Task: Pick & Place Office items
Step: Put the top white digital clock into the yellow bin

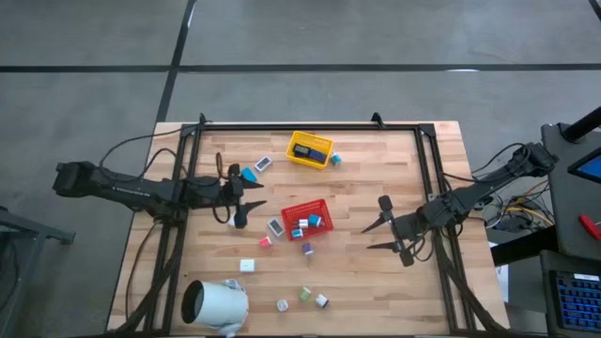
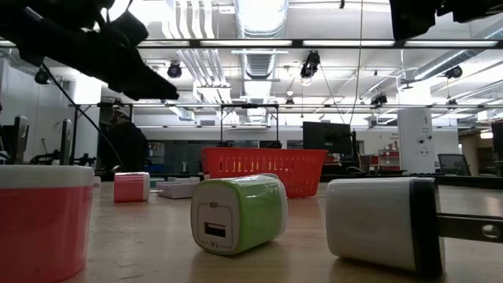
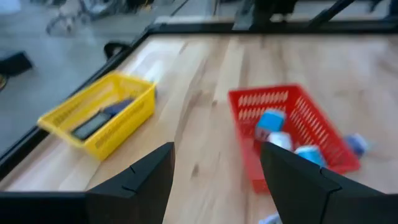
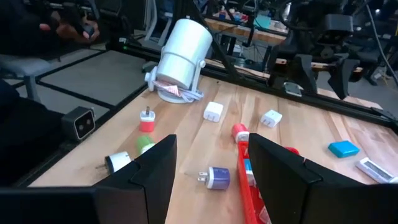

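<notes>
The office items are small blocky pieces spread over the wooden table. Several lie in the red tray (image 1: 307, 219), and a dark one lies in the yellow tray (image 1: 310, 148). Loose ones include a teal piece (image 1: 249, 174), a purple one (image 1: 307, 249) and a green one (image 1: 305, 294) resting on the tabletop. My left gripper (image 1: 255, 193) hangs open just left of the red tray, above the table. My right gripper (image 1: 374, 237) hangs open to the right of that tray. Neither has anything between its fingers.
A large white cylinder (image 1: 216, 302) lies at the near left corner. A black frame (image 1: 310, 127) runs along the table's far edge and down both sides. Bare wood lies between the red tray and my right gripper. A green piece (image 2: 238, 212) and a white one (image 2: 385, 224) sit near the front edge.
</notes>
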`<state>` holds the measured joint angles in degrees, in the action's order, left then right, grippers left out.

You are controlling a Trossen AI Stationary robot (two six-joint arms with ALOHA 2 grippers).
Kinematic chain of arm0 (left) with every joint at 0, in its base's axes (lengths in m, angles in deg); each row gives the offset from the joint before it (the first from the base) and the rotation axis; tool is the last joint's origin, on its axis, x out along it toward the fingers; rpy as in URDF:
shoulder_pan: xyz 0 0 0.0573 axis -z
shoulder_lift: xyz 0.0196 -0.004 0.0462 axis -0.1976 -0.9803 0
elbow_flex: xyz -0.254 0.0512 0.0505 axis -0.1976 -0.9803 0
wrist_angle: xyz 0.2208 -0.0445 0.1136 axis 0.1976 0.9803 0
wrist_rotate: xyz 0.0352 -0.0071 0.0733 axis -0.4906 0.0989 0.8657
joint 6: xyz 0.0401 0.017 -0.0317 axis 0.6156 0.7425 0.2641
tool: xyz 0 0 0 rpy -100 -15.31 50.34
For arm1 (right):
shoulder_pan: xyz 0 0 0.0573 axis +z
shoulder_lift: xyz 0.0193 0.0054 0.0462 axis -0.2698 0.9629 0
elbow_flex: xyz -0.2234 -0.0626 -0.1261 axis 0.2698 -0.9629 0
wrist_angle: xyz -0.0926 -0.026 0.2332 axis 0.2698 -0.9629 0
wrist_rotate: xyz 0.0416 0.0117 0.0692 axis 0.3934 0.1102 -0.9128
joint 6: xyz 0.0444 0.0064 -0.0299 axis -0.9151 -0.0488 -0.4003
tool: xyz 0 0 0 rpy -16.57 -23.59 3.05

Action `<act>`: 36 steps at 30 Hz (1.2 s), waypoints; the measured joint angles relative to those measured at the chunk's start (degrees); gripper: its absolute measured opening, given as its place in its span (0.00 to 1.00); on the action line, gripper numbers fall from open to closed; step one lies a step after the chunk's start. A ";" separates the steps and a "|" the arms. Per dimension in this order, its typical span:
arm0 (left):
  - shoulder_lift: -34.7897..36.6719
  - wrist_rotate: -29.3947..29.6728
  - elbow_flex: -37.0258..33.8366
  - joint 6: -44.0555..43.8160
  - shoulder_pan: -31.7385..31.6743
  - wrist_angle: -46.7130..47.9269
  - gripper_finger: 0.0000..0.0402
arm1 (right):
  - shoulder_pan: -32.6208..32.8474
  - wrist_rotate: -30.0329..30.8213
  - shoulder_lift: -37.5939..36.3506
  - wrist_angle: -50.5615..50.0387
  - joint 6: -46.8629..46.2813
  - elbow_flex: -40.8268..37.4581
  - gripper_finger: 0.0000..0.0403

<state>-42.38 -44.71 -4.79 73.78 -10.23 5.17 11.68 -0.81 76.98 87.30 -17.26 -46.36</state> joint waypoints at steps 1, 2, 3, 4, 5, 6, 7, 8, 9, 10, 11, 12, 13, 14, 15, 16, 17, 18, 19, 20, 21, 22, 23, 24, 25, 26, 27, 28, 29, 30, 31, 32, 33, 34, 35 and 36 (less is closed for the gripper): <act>-0.57 0.71 0.52 -0.57 -0.19 1.27 0.60 | 0.00 0.00 0.04 0.16 0.03 -0.01 0.49; -1.32 1.49 1.20 -1.12 -0.38 2.07 0.60 | 0.00 0.00 0.01 0.25 0.07 -0.15 0.49; -1.96 2.28 1.96 -1.64 -0.63 3.14 0.60 | 0.00 0.00 -0.06 0.16 0.20 -0.29 0.49; -2.42 2.78 2.66 -2.06 -0.96 4.64 0.60 | 0.00 -0.01 -0.07 0.03 0.31 -0.36 0.49; -3.05 3.16 3.52 -2.48 -1.34 5.99 0.60 | 0.00 0.00 -0.07 0.05 0.34 -0.38 0.49; -3.90 3.30 4.43 -3.13 -1.78 6.94 0.60 | 0.00 0.00 -0.07 0.04 0.49 -0.42 0.49; -4.51 3.29 5.25 -3.62 -2.27 8.11 0.60 | 0.00 0.00 -0.07 -0.01 0.60 -0.44 0.49; -5.14 3.29 6.01 -4.24 -2.83 9.50 0.60 | 0.00 -0.02 -0.07 0.00 0.72 -0.44 0.49; -5.98 3.29 6.97 -4.90 -3.46 10.68 0.60 | 0.00 0.00 -0.07 -0.06 0.78 -0.44 0.49; -6.86 3.29 7.95 -5.43 -4.15 11.40 0.60 | 0.00 0.00 -0.07 -0.06 0.95 -0.46 0.49; -7.69 3.29 8.82 -6.01 -4.83 12.77 0.60 | 0.00 0.00 -0.07 -0.08 1.14 -0.48 0.49; -8.61 3.29 9.68 -6.40 -5.47 14.19 0.60 | 0.00 0.00 -0.07 -0.09 1.17 -0.51 0.49; -9.71 3.29 10.71 -6.61 -6.07 14.97 0.60 | 0.00 0.01 -0.07 -0.13 1.34 -0.56 0.49; -10.83 3.21 11.76 -6.75 -6.65 15.82 0.60 | 0.02 0.10 -0.07 -0.22 1.61 -0.63 0.49; -11.78 3.06 12.70 -6.86 -7.21 17.00 0.60 | 0.03 0.23 -0.05 -0.29 1.79 -0.66 0.49; -12.95 2.92 13.81 -6.88 -7.86 18.13 0.60 | 0.04 0.55 -0.05 -0.30 1.82 -0.66 0.49; -14.35 2.85 15.08 -6.93 -8.44 18.76 0.60 | 0.04 1.11 -0.05 -0.34 2.01 -0.74 0.49; -15.53 2.87 16.09 -7.06 -9.06 19.52 0.60 | 0.04 1.30 -0.05 -0.41 2.20 -0.87 0.49; -16.91 2.85 17.14 -7.06 -9.75 20.65 0.60 | 0.04 1.36 -0.05 -0.42 2.43 -0.99 0.49; -18.33 2.85 18.29 -6.98 -10.44 21.25 0.60 | 0.02 1.43 -0.05 -0.39 2.53 -1.20 0.49; -19.74 2.83 19.37 -6.72 -11.16 21.67 0.60 | 0.02 1.44 -0.05 -0.46 2.65 -1.43 0.49; -21.04 2.82 20.30 -6.62 -11.91 22.63 0.60 | 0.02 1.44 -0.05 -0.50 2.67 -1.55 0.49; -22.32 2.81 21.21 -6.59 -12.70 23.68 0.60 | 0.02 1.46 -0.05 -0.46 2.68 -1.71 0.49; -23.67 2.81 22.20 -6.39 -13.58 24.24 0.60 | 0.02 1.49 -0.05 -0.32 2.71 -1.94 0.49; -24.89 2.72 23.09 -6.15 -14.54 24.72 0.60 | 0.02 1.49 -0.05 -0.14 2.81 -2.19 0.49; -26.01 2.63 23.89 -5.90 -15.48 25.94 0.60 | 0.02 1.51 -0.05 -0.07 2.80 -2.37 0.49; -27.15 2.63 24.77 -5.79 -16.41 27.17 0.60 | 0.02 1.53 -0.06 0.00 2.80 -2.59 0.49; -28.19 2.43 25.67 -5.77 -17.38 27.87 0.60 | 0.02 1.55 -0.11 -0.03 2.77 -2.81 0.49; -29.16 1.91 26.45 -5.66 -18.38 28.77 0.60 | 0.02 1.57 -0.15 0.10 2.61 -3.07 0.49; -30.05 1.04 27.09 -5.55 -19.31 29.84 0.60 | 0.02 1.64 -0.20 0.37 2.37 -3.32 0.49; -30.94 -0.18 27.81 -5.55 -20.30 30.42 0.60 | 0.02 1.72 -0.40 0.41 2.37 -3.62 0.49; -31.86 -1.62 28.54 -5.58 -21.36 30.99 0.60 | 0.02 1.77 -0.57 0.32 2.36 -3.86 0.49; -32.73 -2.97 29.15 -5.74 -22.34 31.83 0.60 | 0.02 1.92 -0.75 0.41 2.32 -4.08 0.49; -33.61 -3.90 29.80 -5.87 -23.32 32.78 0.60 | 0.02 2.10 -0.95 0.56 2.29 -4.30 0.49; -34.58 -4.42 30.59 -6.02 -24.20 33.50 0.60 | 0.03 2.40 -1.22 0.46 2.34 -4.53 0.49; -35.56 -4.49 31.39 -6.17 -24.95 34.21 0.60 | 0.02 2.49 -1.37 0.36 2.38 -4.62 0.49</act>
<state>-77.94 -49.20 26.59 67.62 -35.17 39.38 11.70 1.68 75.61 87.66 -14.87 -50.99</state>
